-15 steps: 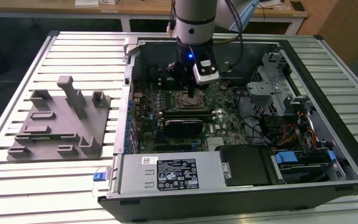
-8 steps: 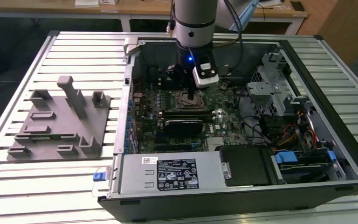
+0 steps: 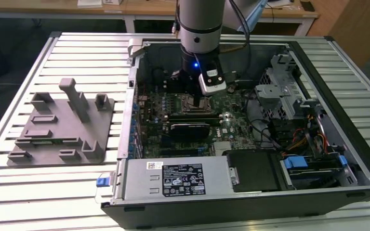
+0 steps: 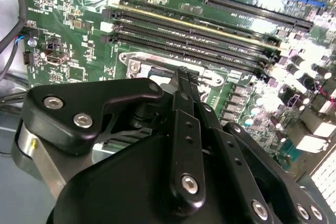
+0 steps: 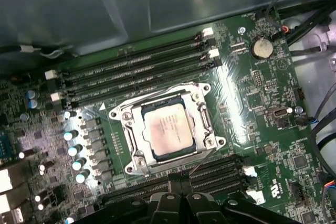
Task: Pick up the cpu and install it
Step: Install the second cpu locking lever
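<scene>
- The gripper (image 5: 180, 188) hangs over the motherboard (image 3: 233, 118) inside the open computer case (image 3: 358, 159). In both wrist views its two fingers (image 4: 185, 90) meet in one dark seam with nothing between them, so it is closed and holding nothing.
- One cpu (image 5: 166, 129), a silvery square plate, sits in the socket (image 5: 169, 128). In the first wrist view it lies flat inside the metal frame, at about 12 o'clock from the fingertips and just clear of them.
- In the second wrist view the fingers hide most of the socket; one edge of its frame (image 4: 137, 62) shows past them.
- Four memory slots (image 5: 134, 72) run in parallel past the socket's far side.
- One round coin battery (image 5: 261, 48) sits on the board at about 2 o'clock from the cpu.
- In the exterior view, one grey fixture (image 3: 59, 127) with upright posts lies on the slatted table (image 3: 75, 53), at about 9 o'clock from the case and apart from it.
- One silver power supply (image 3: 172, 179) lies along the case's near edge, at about 6 o'clock from the gripper.
- One black drive (image 3: 256, 171) lies just beside the power supply, toward the exterior view's right.
</scene>
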### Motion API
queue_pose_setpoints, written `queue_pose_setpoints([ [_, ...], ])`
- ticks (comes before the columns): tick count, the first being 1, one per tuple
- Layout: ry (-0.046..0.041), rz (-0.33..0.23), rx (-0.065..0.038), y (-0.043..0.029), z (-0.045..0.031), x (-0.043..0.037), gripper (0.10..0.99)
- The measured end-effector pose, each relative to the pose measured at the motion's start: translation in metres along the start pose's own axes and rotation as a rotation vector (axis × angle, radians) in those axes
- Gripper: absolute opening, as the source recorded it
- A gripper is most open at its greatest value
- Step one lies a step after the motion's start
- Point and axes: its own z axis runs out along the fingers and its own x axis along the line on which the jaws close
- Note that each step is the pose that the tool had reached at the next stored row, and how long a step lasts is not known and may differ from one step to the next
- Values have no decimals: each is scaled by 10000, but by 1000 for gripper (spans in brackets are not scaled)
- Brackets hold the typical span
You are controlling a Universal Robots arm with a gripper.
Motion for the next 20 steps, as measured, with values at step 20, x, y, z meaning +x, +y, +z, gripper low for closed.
queue_pose_setpoints([
  [20, 31, -486, -92, -77, 100, 60, 106],
])
